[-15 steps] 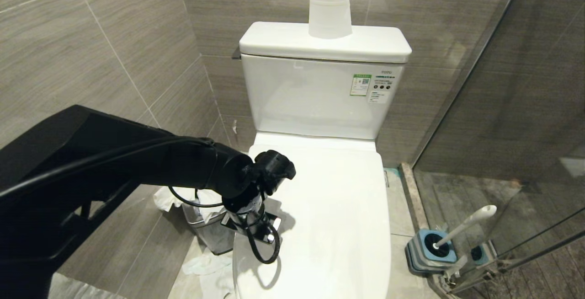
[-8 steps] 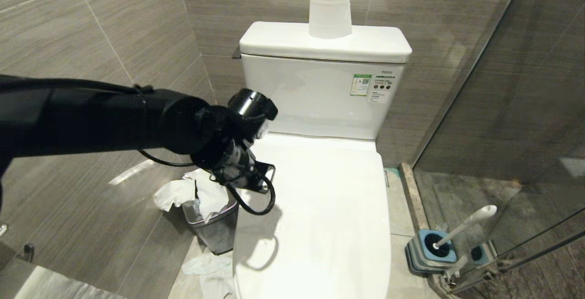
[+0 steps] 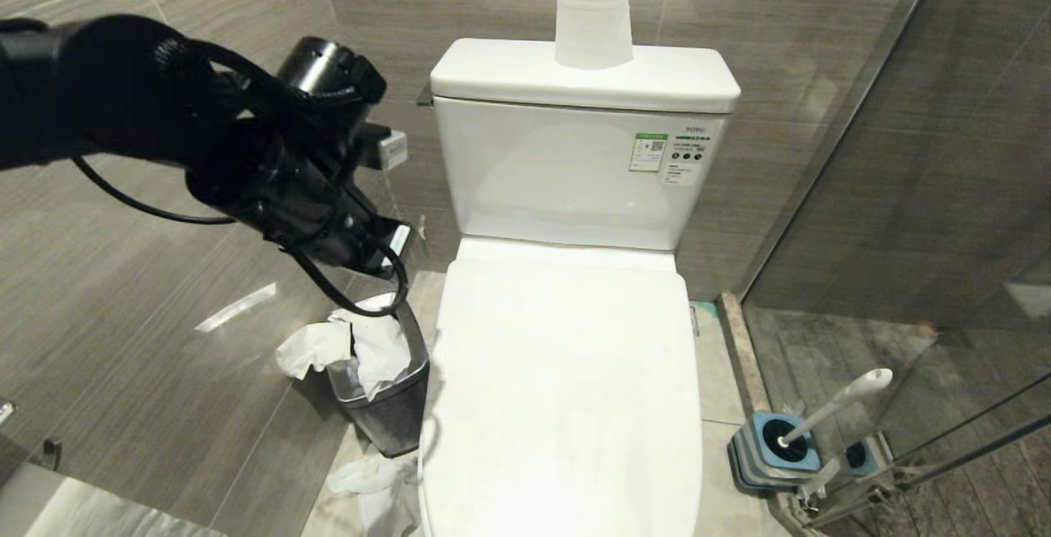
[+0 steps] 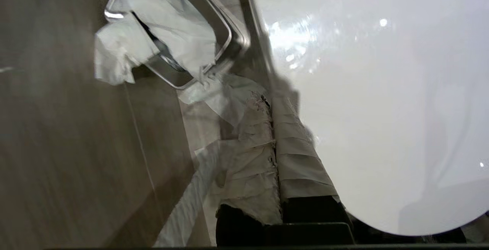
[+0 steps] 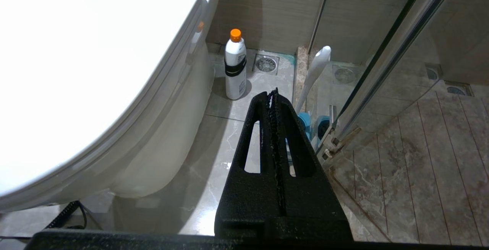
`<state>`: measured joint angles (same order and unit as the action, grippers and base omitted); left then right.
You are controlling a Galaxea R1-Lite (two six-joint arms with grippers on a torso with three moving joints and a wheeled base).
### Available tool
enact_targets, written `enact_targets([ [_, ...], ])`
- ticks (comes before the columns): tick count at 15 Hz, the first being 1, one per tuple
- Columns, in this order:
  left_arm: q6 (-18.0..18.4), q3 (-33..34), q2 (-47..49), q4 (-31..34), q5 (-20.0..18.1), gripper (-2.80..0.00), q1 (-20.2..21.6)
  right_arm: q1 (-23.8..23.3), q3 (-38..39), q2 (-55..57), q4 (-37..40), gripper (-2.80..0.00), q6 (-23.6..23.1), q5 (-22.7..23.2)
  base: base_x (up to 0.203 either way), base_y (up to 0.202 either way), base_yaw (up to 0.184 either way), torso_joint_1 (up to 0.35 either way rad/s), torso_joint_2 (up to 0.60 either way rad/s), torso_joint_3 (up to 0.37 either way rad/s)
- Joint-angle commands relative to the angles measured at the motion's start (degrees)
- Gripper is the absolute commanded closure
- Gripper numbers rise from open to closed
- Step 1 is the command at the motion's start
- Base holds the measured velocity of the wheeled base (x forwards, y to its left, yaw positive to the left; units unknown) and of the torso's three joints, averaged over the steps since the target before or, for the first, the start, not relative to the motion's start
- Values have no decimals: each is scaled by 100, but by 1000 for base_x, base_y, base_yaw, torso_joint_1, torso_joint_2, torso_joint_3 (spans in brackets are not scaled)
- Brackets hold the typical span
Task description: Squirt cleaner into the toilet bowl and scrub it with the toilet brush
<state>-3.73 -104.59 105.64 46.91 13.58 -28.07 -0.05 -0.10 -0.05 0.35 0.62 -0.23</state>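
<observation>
My left gripper (image 4: 273, 127) hung beside the closed toilet lid (image 3: 566, 373), its paper-wrapped fingers pressed together on nothing. My right gripper (image 5: 273, 101) idled low, likewise shut and empty. The toilet brush (image 3: 829, 412) leaned in its holder (image 3: 768, 455) by the shower glass. Its slim plastic handle looked light, stiff and slick; I judged mid-handle the safest hold.

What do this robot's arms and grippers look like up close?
The left arm is matte black, thick and tubular, ending in a round cap, with a thin black cable looping loosely below the wrist. The left gripper has two long fingers wrapped in creased whitish tape. The right gripper is bare black plastic, wedge-shaped with slotted fingers and a toothed inner edge.
</observation>
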Motion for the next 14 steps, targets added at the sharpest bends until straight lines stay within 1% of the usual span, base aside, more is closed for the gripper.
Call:
enact_targets([
  [1,193,-711,-129,97,21,0,275,-4,1,5,0,0,-1,-4,0,0,0,0,0,0],
  [2,437,-780,-272,-112,46,0,390,-4,1,5,0,0,-1,-4,0,0,0,0,0,0],
  [3,554,-775,-368,-441,66,0,480,-4,1,5,0,0,-1,-4,0,0,0,0,0,0],
  [4,605,-774,-504,-622,72,0,560,-4,2,5,0,0,7,-4,0,0,0,0,0,0],
  [6,627,-774,-906,-734,50,0,631,-4,1,5,0,0,8,-4,0,0,0,0,0,0],
  [8,588,-750,-1417,-780,-101,0,606,2,1,5,0,0,3,-4,0,0,0,0,0,0],
  [10,415,-661,-1966,-970,-449,0,531,-2,1,5,0,0,-1,-4,0,0,0,0,0,0],
  [11,243,-630,-2234,-1078,-533,0,420,-4,1,5,0,0,-1,-4,0,0,0,0,0,0],
  [13,-88,-542,-2708,-1153,-596,0,94,3,3,5,0,0,-1,-4,0,0,0,0,0,0],
  [14,-236,-428,-2948,-1168,-620,0,-233,-4,1,5,0,0,-1,-4,0,0,0,0,0,0],
])
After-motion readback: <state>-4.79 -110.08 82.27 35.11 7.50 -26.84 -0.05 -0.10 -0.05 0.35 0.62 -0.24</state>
